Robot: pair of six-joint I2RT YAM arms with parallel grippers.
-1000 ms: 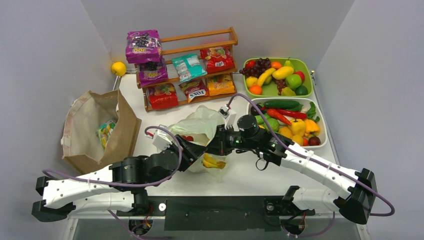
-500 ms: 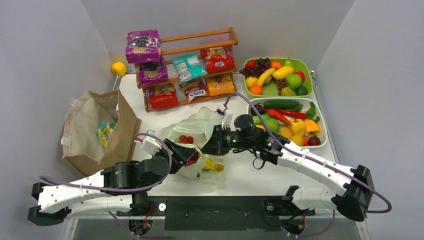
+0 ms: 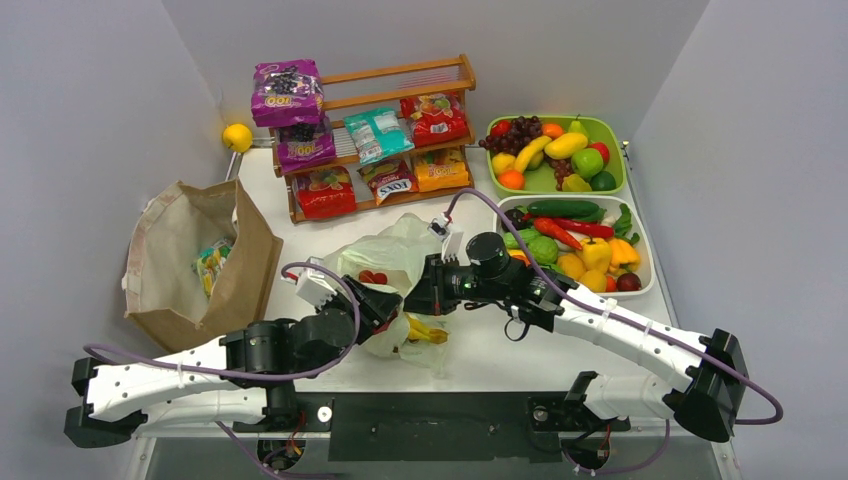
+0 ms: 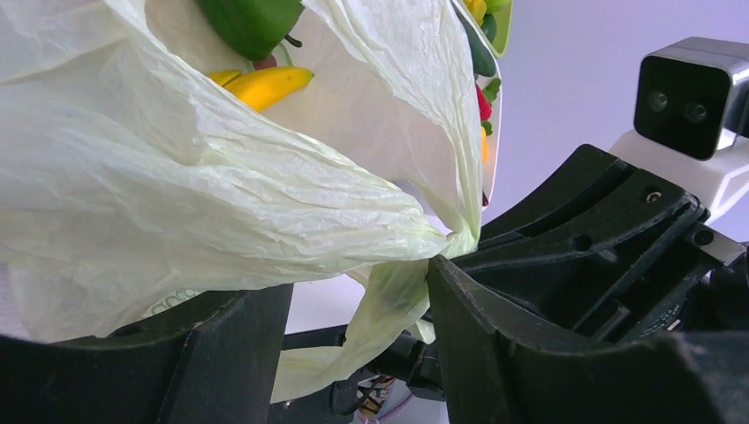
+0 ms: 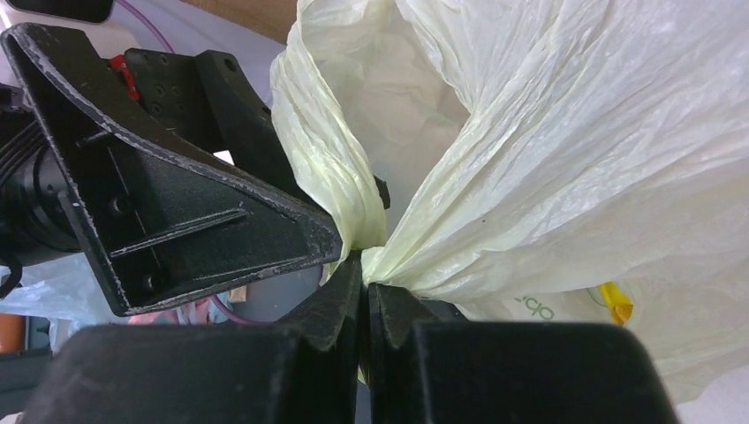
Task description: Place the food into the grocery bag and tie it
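Pale-green grocery bag (image 3: 400, 255): right gripper (image 5: 364, 278) clamped on bunched plastic, left gripper (image 4: 353, 283) agape around loose strand; vegetable tray (image 3: 640, 288) beside, paper bag (image 3: 185, 265) left.

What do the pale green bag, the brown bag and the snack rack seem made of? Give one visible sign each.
Pale green bag: thin plastic film, translucent, slightly glossy; it bunches into fine wrinkles.
Brown bag: likely stiff paper, matte; stands open, creased.
Snack rack: probably wood, smooth; orange-brown slats.
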